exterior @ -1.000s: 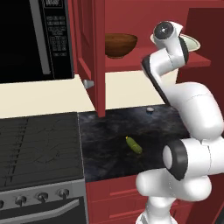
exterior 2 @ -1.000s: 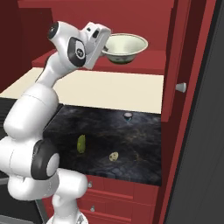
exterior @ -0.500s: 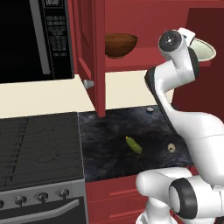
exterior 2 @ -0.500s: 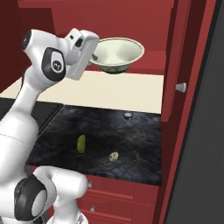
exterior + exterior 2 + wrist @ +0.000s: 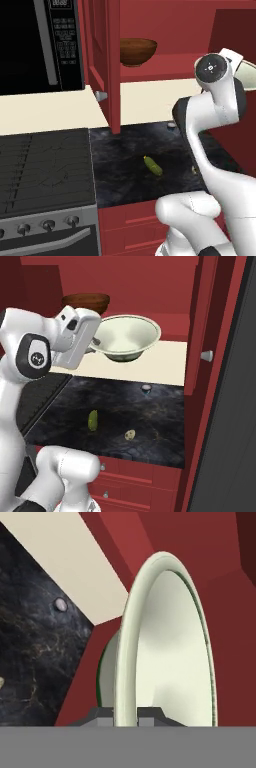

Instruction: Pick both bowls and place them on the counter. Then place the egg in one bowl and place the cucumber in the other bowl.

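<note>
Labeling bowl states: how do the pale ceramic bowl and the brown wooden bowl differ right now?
The pale ceramic bowl is off the shelf, rim pinched between the fingers; the brown wooden bowl sits on the cabinet shelf. The ceramic one has a wide flared rim; the wooden one looks deeper and glossier. Both are round, upright and empty as far as I can see.

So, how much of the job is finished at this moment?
Nothing is finished yet. In hand: the gripper is shut on the rim of the pale ceramic bowl, held above the counter. Left: the brown wooden bowl sits on the cabinet shelf; the egg and the cucumber lie on the counter.
</note>
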You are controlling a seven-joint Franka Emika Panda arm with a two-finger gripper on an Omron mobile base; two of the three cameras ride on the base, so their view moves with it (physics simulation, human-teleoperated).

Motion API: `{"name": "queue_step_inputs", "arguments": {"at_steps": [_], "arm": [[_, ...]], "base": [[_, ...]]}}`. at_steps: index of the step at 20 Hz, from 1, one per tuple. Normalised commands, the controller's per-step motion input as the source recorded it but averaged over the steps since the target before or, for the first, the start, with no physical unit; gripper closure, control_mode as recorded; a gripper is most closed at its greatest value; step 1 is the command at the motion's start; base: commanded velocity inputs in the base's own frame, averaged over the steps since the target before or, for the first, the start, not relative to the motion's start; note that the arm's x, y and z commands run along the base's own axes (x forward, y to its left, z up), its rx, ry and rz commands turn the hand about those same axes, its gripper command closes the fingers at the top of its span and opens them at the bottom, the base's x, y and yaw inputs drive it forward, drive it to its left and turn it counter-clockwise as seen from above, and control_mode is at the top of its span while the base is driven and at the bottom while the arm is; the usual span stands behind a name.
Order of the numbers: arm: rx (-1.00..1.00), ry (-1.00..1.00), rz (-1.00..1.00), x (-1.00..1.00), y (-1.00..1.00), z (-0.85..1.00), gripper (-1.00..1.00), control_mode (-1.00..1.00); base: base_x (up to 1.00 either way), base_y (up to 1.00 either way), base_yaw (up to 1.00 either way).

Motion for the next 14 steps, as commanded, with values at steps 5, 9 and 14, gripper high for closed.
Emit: {"name": "queue_step_inputs", "arguments": {"at_steps": [5,9,14], "arm": [[0.00,0.07,0.00,-0.90,0.01,-0.59,1.00,-1.00],[0.00,0.11,0.00,-0.69,0.00,-0.70,1.00,-1.00],[0.00,0.16,0.00,-0.11,0.00,-0.58,1.00,-1.00]], "base": [[0.00,0.00,0.00],[0.00,0.00,0.00],[0.00,0.00,0.00]]}}
